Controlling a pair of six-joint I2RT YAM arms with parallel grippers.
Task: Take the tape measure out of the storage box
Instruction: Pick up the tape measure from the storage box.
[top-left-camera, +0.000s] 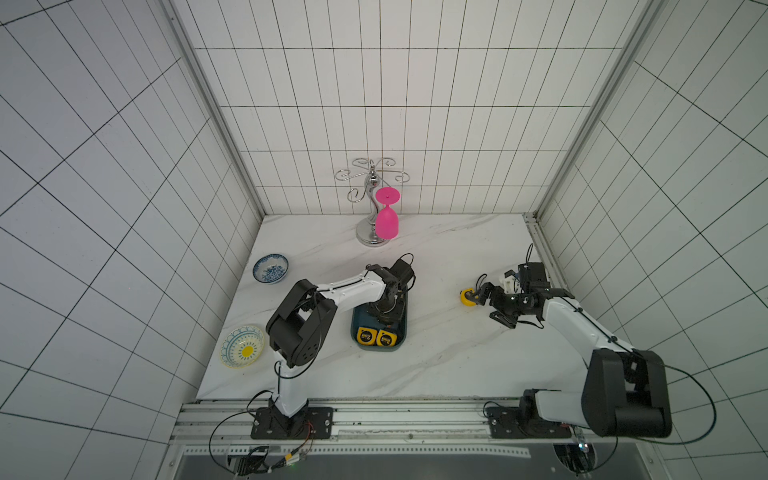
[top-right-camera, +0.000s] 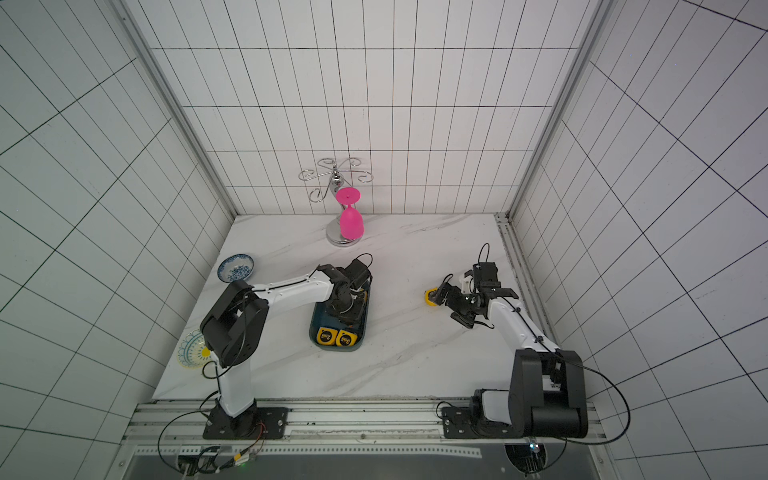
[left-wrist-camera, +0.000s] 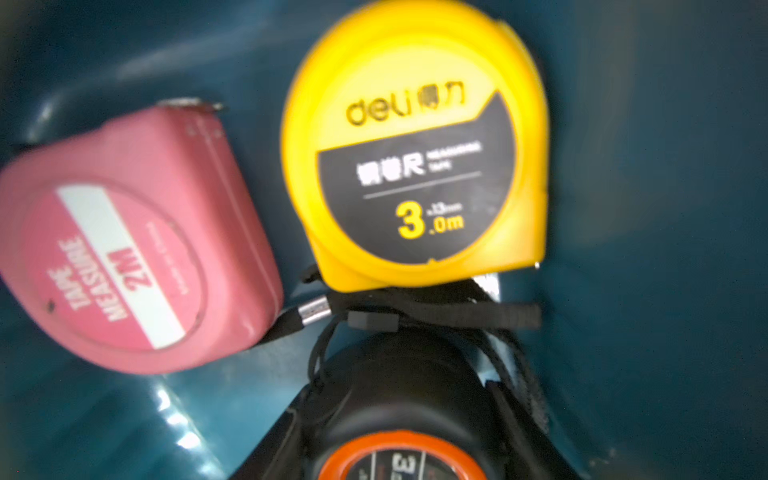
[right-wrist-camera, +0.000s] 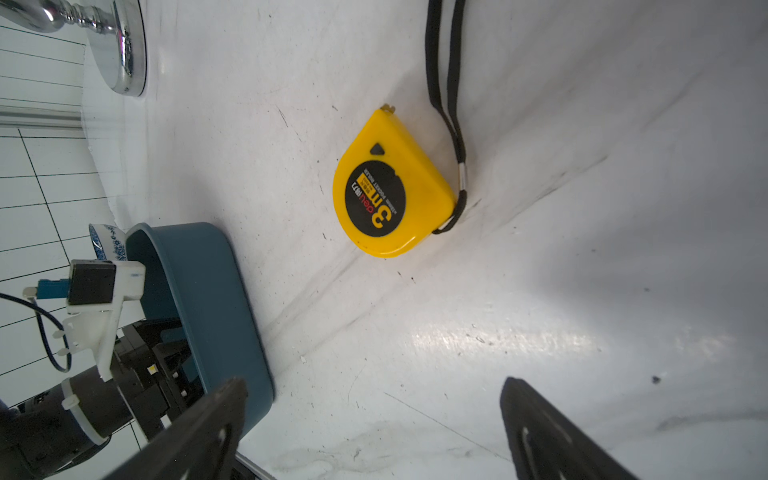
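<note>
The left arm (top-left-camera: 349, 291) reaches out from its base and turns its wrist straight down into the storage box (top-left-camera: 405, 328). Its jaws pinch a black tape measure (left-wrist-camera: 403, 415) with an orange ring, which sits low within the box walls. The right arm (top-left-camera: 573, 324) stretches low near the desk's right edge, its jaws spread wide and empty. They face a round yellow tape measure (right-wrist-camera: 390, 195) that lies flat on the desk (top-left-camera: 436, 365), well apart from the box.

The desk is white marble-patterned, and white tiled walls with dark grout enclose it. At the back stands a chrome rack (top-left-camera: 371, 237) with a pink goblet (top-left-camera: 386, 224) hanging upside down. Two patterned bowls (top-left-camera: 270, 268) (top-left-camera: 242, 346) sit at the left.

In the box, a pink tape measure (left-wrist-camera: 137, 249) reads "TAPE MEASURE 2M", and a squarer yellow tape measure (left-wrist-camera: 415, 158) reads "deli" and "3.0m". The one on the desk reads "deli 3m". Two more yellow ones (top-left-camera: 366, 336) (top-left-camera: 386, 338) lie at the box's near end, their print too small to read
</note>
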